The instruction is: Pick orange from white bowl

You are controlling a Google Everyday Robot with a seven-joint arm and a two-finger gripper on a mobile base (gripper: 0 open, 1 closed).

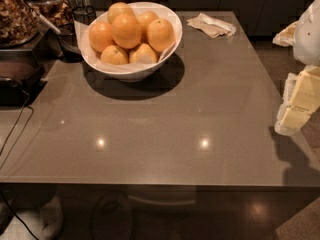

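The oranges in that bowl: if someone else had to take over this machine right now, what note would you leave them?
The pincer hangs at the right edge of the table, far from the fruit, with no fruit in it.
The orange sits on top of the heap in the white bowl, at the table's far left corner. A folded napkin lies to the right of the bowl.
Done: nothing yet; the orange is untouched.
Left: reach across to the bowl, grasp the orange and lift it out.
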